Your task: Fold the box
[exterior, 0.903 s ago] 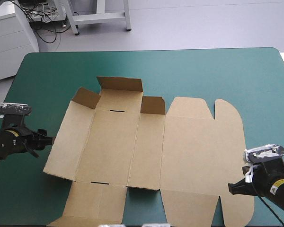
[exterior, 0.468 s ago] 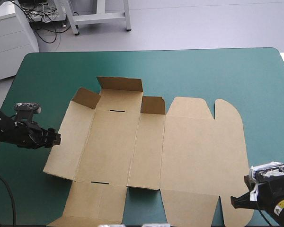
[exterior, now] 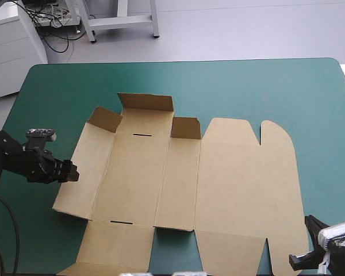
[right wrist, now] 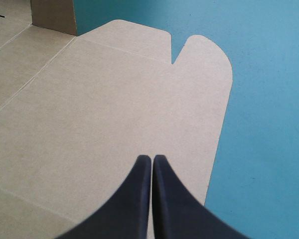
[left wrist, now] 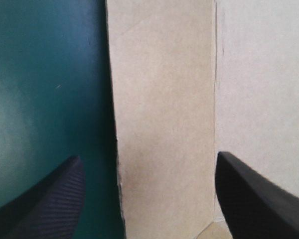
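1. The box (exterior: 184,184) is just a flat brown sheet lying spread out in the middle of the teal-green table (exterior: 264,86). It reaches from well above the centre down to the 6 o'clock edge in the high view.
2. Only the three short flaps (exterior: 145,102) stand up. They're along the sheet's far side, around 11 to 12 o'clock from its middle. Everything else lies flat.
3. The left gripper (exterior: 72,171) sits low at the box's 9 o'clock edge. In its wrist view (left wrist: 148,157) the black fingers (left wrist: 50,199) are spread wide. The cut edge of the outermost panel runs between them, so one finger is over the bare cover and the other over the board. Can't tell whether it's actually touching the sheet.
4. The right gripper (exterior: 294,262) is down at about 4 to 5 o'clock from the box's middle, right by the near right corner. Its wrist view (right wrist: 152,159) shows both fingers pressed together into one point with nothing pinched. The flat panel and its rounded tab (right wrist: 204,55) lie ahead of it.
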Robot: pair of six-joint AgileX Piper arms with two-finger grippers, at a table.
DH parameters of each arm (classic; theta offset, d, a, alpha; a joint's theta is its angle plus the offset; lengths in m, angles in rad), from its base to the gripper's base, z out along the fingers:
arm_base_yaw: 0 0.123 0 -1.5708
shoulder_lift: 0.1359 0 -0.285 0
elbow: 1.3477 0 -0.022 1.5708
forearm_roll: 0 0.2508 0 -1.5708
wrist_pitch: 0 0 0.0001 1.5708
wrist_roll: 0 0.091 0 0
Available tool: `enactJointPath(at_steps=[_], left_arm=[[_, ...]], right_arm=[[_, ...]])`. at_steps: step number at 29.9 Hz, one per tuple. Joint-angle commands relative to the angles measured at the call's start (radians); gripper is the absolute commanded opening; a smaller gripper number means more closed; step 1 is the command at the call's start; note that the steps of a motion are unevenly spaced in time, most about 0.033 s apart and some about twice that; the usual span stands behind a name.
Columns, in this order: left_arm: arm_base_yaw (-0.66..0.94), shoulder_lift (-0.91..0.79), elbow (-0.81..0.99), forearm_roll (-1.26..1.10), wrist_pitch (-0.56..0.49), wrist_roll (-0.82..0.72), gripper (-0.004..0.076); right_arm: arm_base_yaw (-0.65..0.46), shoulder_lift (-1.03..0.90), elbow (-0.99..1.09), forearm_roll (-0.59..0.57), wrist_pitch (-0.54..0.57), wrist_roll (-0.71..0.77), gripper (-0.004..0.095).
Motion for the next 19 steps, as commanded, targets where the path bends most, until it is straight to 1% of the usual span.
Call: enactJointPath(at_steps=[1,6,11,19], left_arm=[[0.002,-0.001,-0.029,-0.010,0.012,-0.004,0.0523],[0.002,0.040,-0.029,-0.030,0.044,-0.009,0.0523],[0.002,0.090,-0.029,-0.156,0.172,0.026,0.0523],[0.002,0.102,-0.025,-0.227,0.173,-0.007,0.0523]], right_arm=[[-0.005,0.013,-0.022,0.002,-0.064,-0.010,-0.0004],[-0.005,0.013,-0.022,0.002,-0.064,-0.010,-0.0004],[-0.005,0.013,-0.022,0.002,-0.064,-0.010,-0.0004],[-0.005,0.013,-0.022,0.002,-0.064,-0.010,-0.0004]])
